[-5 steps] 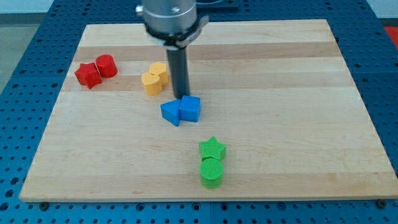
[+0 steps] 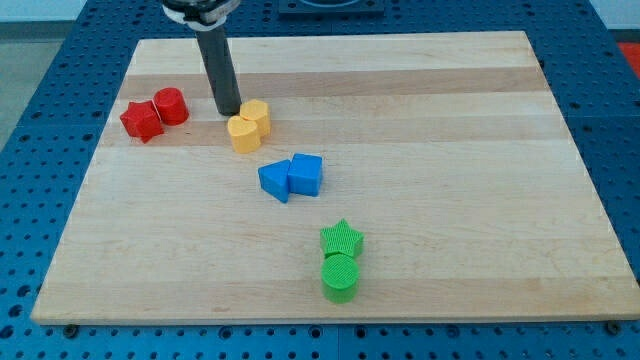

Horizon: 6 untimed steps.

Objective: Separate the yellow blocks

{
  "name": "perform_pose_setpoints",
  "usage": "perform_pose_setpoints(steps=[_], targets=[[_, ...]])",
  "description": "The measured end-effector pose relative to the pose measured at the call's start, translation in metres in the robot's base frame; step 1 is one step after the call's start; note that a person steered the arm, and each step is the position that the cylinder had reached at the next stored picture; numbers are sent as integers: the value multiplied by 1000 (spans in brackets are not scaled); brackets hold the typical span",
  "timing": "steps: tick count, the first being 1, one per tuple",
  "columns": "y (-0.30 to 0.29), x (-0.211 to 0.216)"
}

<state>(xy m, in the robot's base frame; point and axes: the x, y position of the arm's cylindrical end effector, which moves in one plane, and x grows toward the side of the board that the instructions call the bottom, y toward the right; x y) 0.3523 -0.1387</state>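
Tip (image 2: 229, 111) just beside two touching yellow blocks (image 2: 248, 125)

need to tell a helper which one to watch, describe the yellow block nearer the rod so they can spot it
On the wooden board, look in the upper left part, right of the two red blocks and above the blue pair. Two yellow blocks touch there; the one meant is the left yellow block, slightly lower in the view. My tip stands just above-left of it, while the right yellow block lies farther from the rod.
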Motion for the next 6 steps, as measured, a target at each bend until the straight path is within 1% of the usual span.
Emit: perform_pose_setpoints(steps=[1,2,3,5,6], targets=[[12,14],[22,17],[23,7],[32,-35],[45,-26]])
